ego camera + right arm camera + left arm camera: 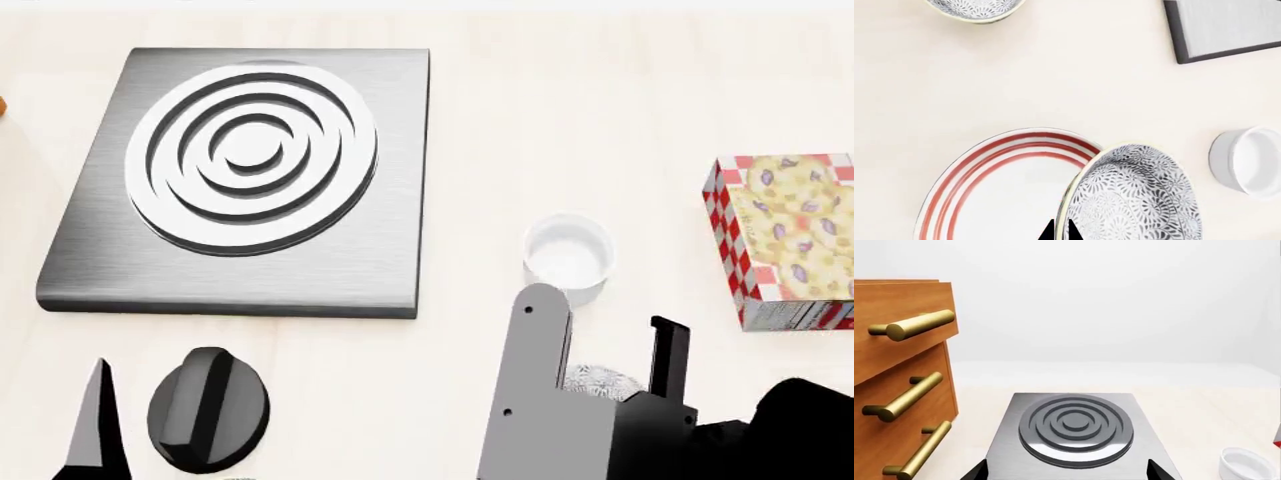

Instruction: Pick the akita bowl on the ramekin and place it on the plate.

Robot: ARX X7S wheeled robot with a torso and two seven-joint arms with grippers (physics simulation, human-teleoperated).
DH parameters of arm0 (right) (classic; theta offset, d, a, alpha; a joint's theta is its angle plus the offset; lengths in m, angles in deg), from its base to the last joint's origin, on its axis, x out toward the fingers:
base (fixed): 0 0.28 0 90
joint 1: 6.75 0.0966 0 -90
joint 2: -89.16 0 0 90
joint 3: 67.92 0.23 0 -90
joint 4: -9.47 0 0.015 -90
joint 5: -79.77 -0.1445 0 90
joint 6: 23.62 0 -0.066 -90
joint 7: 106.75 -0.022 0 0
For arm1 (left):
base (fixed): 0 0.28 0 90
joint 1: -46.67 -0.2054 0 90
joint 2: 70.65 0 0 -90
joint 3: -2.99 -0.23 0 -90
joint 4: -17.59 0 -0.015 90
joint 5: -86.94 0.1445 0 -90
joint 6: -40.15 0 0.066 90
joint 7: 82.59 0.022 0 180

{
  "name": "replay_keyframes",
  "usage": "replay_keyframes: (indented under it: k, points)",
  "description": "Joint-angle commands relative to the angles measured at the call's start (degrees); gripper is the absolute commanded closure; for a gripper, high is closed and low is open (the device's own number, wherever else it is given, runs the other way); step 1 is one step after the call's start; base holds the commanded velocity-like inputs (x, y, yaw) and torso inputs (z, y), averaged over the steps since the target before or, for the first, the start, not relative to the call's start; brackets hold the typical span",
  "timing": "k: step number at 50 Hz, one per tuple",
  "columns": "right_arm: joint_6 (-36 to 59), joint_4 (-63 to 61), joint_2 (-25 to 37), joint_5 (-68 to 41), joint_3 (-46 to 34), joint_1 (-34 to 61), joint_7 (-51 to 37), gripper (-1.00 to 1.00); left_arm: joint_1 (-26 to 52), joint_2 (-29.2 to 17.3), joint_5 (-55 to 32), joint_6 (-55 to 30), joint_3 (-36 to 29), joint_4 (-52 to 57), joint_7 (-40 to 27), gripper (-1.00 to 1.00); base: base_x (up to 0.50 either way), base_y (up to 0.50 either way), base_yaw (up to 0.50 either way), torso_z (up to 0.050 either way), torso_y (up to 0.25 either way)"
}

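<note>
Right wrist view: right gripper (1060, 231) pinches akita bowl (1134, 195) rim, bowl tilted over plate (1007, 190).

My head camera looks steeply down on the stove plate (247, 175) and ramekin (569, 256), ahead of my grippers. My left wrist camera looks down at a slant on that same stove plate (1073, 432). My right wrist camera faces straight down, close, sharing the ramekin (1247, 161).

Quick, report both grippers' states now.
Left gripper: open, holding nothing, in front of the stove plate.
Right gripper: closed on the rim of the speckled bowl, over the plate.
</note>
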Motion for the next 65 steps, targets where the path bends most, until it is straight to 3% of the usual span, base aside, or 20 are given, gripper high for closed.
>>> replay_keyframes:
  k: [1, 41, 65]
  points:
    - [-0.25, -3.02, 3.11, -2.4, 2.16, -2.15, -2.44, 1.0, 0.08, -0.08, 0.14, 0.05, -0.44, 0.0, -0.2, -1.0, 0.0, 0.0, 0.0, 0.0, 0.0]
    - [-4.41, -3.99, 10.05, -5.48, 2.97, -9.92, -8.56, 1.0, 0.43, -0.42, 0.22, 0.42, -1.4, -0.19, -0.84, -1.0, 0.0, 0.0, 0.0, 0.0, 0.0]
    - [-9.04, -0.71, 9.63, -4.81, 2.19, -14.6, -11.59, 1.0, 0.4, -0.79, 0.07, 1.25, -1.59, -0.45, -0.95, -1.0, 0.0, 0.0, 0.0, 0.0, 0.0]
